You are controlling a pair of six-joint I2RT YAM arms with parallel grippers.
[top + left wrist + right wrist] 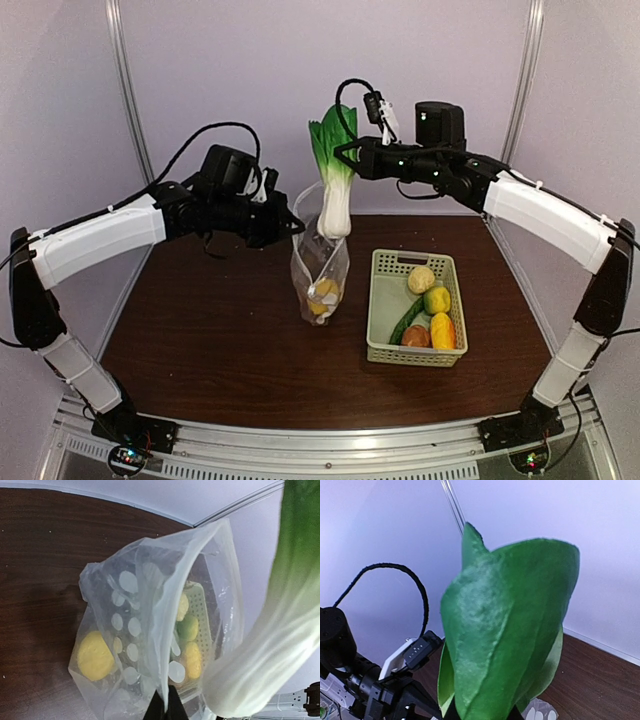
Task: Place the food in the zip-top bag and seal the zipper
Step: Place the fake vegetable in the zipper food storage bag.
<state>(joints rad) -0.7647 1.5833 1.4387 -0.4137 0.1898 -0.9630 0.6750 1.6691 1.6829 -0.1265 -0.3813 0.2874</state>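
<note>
Green leafy vegetable (505, 630) over right end effector (345, 158)

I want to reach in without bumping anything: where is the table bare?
Bare table lies left of the zip-top bag, and along the near edge in front of bag and basket. Crowded: the narrow gap between bag and basket, and above the bag, where the right gripper holds the leafy vegetable.
</note>
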